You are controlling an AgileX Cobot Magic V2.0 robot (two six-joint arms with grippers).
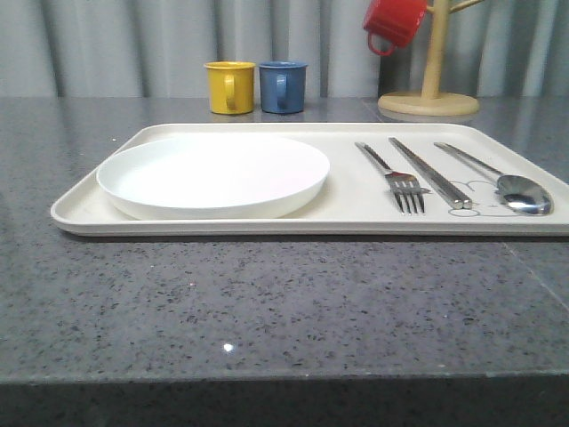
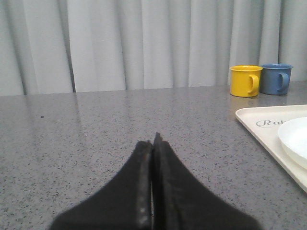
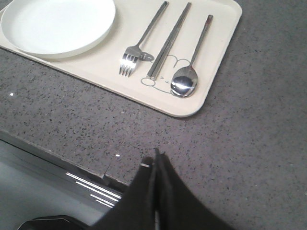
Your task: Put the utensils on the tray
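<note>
Lying flat on the grey speckled counter (image 1: 267,302), the cream tray (image 1: 356,209) carries every piece of the setting: the white plate (image 1: 213,173) sits on its left half, and on the right half the fork (image 1: 396,178), the pair of chopsticks (image 1: 431,173) and the spoon (image 1: 507,182) lie side by side in that order from left to right, roughly parallel, near one another but not touching. The fork's tines and the spoon's bowl point toward the near edge of the tray, handles running away toward the far rim. In the right wrist view the chopsticks and spoon bowl rest over the grey rabbit drawing (image 3: 163,79) printed on the tray. Behind the tray a yellow mug (image 1: 229,86) and a blue mug (image 1: 283,85) stand just beside each other, and a red mug (image 1: 394,22) hangs on a wooden mug tree (image 1: 429,89) further right. The left gripper (image 2: 153,143) has its two dark fingers pressed together with nothing between them, held low over bare counter to the left of the tray, apart from it. The right gripper (image 3: 156,160) is likewise closed and empty, above the counter near its front edge, well clear of the tray's near right corner
</note>
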